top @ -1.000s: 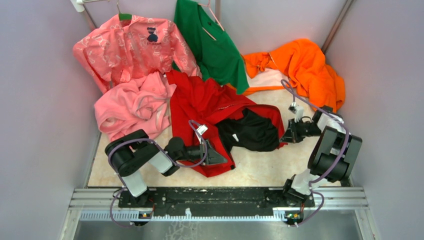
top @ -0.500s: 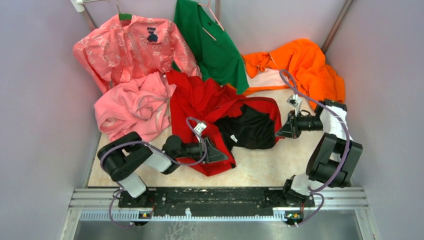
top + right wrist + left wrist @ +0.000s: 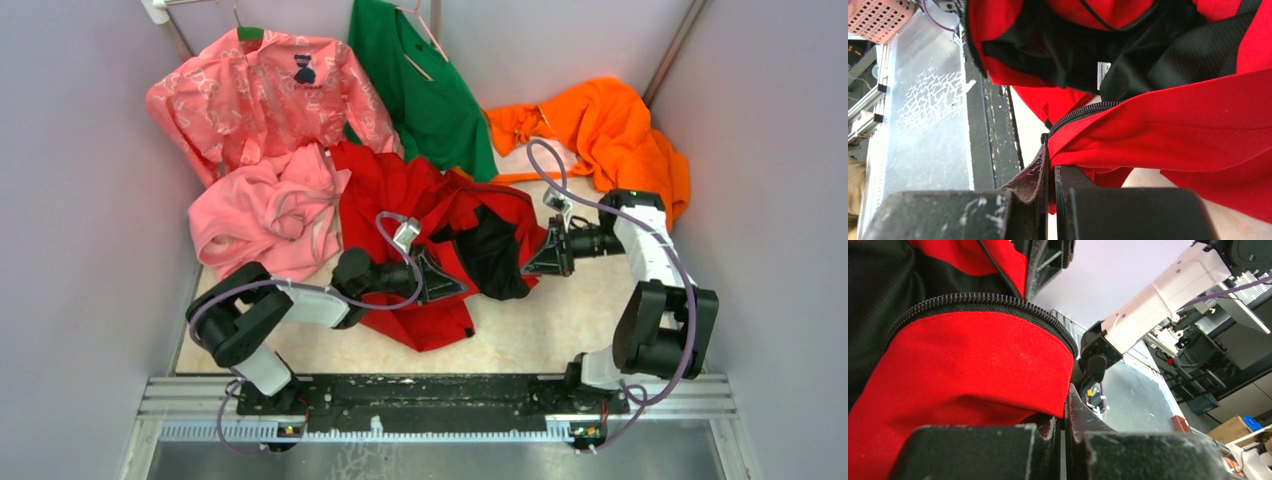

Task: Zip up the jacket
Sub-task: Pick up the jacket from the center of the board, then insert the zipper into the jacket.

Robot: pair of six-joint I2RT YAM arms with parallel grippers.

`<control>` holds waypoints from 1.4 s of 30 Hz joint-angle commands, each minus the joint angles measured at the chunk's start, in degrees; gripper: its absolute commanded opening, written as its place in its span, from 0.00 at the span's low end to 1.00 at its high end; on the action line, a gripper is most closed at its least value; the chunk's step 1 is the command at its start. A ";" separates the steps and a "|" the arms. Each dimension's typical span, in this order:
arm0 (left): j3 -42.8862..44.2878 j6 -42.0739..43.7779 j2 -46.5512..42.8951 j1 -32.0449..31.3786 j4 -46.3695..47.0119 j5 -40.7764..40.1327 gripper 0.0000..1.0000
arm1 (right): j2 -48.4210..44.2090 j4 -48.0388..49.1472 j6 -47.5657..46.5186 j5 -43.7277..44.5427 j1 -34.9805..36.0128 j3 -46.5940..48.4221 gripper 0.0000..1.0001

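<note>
Left gripper (image 3: 455, 285): jaws pinched tight on a fold of the bright red thin jacket (image 3: 400, 200), just below its dark toothed zipper edge (image 3: 983, 299).

Right gripper (image 3: 530, 265): also clamped on a red front edge, with zipper teeth (image 3: 1080, 111) running just above the fingers (image 3: 1030, 175).

The jacket lies crumpled mid-table. Its black mesh lining (image 3: 495, 250) is exposed between the two grips. A pink fleece garment (image 3: 265, 210) sits to its left and an orange garment (image 3: 610, 130) at the back right.

Judgement: the step is bringing the two front edges into line. Draw them taut gently, with both zipper tapes untwisted and facing up. The slider is not visible, so locate it before mating the ends. The thin cloth may slip.
</note>
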 commanded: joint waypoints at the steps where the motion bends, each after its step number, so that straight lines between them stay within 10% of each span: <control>1: 3.96 1.19 3.05 1.05 2.56 0.97 0.00 | -1.58 -2.77 -7.40 -7.65 1.59 0.79 0.00; 17: 9.53 -2.17 10.20 4.93 6.66 3.58 0.00 | 2.67 -2.79 1.50 -14.26 3.36 2.39 0.00; 42: 11.49 -6.91 17.26 4.68 23.43 7.74 0.00 | 1.49 -2.82 -10.82 -14.21 8.26 -4.21 0.00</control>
